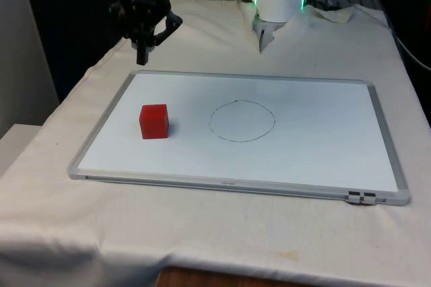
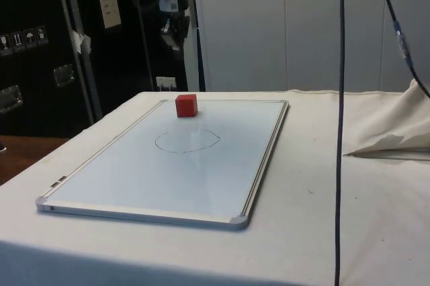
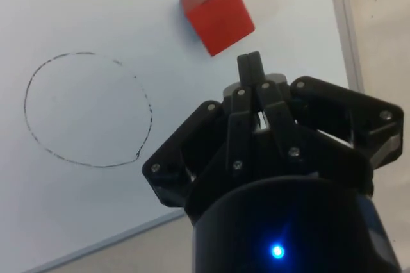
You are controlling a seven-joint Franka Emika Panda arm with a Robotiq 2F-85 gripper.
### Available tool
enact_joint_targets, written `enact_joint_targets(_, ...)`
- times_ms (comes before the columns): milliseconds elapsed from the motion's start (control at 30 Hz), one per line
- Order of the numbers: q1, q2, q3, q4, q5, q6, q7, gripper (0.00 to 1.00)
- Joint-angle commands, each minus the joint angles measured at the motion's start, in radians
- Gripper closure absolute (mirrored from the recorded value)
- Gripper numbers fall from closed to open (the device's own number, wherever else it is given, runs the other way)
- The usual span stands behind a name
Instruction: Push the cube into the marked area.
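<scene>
Cube (image 1: 153, 120) near whiteboard's (image 1: 323, 159) edge, outside circle (image 1: 242, 120), end effector (image 1: 142, 60) clenched, seemingly raised.

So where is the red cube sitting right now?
In the front view the cube sits on the whiteboard, toward its left end, outside and left of the drawn circle.

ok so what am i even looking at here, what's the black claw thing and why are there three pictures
The black claw is a robot arm's gripper, two fingers pressed together with nothing between them. The three pictures show one moment from three cameras: one facing across the table, one from the table's side, and one mounted on the wrist, looking down past the fingers. On the white cloth lies a whiteboard. On it sits a red cube, and beside it, not touching, a circle is drawn: the marked area. The cube is outside the circle, and the gripper hangs above the board's edge near the cube.
</scene>
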Motion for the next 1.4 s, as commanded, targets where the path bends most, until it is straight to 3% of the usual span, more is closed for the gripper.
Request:
enact_joint_targets(0,-0.013,0.011,0.007,0.013,0.01,-0.003,-0.011,1.0)
enact_joint_targets(233,-0.025,0.075,-0.022,0.05,0.056,0.015,-0.044,1.0)
enact_joint_targets(267,-0.013,0.068,-0.029,0.042,0.049,0.012,-0.036,1.0)
enact_joint_targets(300,-0.027,0.084,-0.024,0.054,0.063,0.018,-0.048,1.0)
enact_joint_targets(533,-0.039,0.151,-0.046,0.077,0.123,0.055,-0.081,1.0)
enact_joint_targets(567,-0.026,0.144,-0.056,0.067,0.116,0.051,-0.075,1.0)
enact_joint_targets(600,-0.041,0.16,-0.048,0.08,0.131,0.06,-0.084,1.0)
enact_joint_targets(767,-0.048,0.204,-0.058,0.097,0.17,0.084,-0.099,1.0)
enact_joint_targets(800,-0.039,0.209,-0.068,0.093,0.175,0.087,-0.097,1.0)
enact_joint_targets(833,-0.052,0.224,-0.06,0.105,0.186,0.096,-0.103,1.0)
enact_joint_targets(933,-0.055,0.253,-0.064,0.116,0.208,0.109,-0.104,1.0)
enact_joint_targets(1067,-0.055,0.299,-0.067,0.132,0.24,0.128,-0.101,1.0)
enact_joint_targets(1100,-0.047,0.297,-0.075,0.126,0.239,0.125,-0.1,1.0)
enact_joint_targets(1133,-0.054,0.306,-0.068,0.135,0.245,0.128,-0.101,1.0)
enact_joint_targets(1367,-0.038,0.354,-0.066,0.143,0.274,0.137,-0.082,1.0)
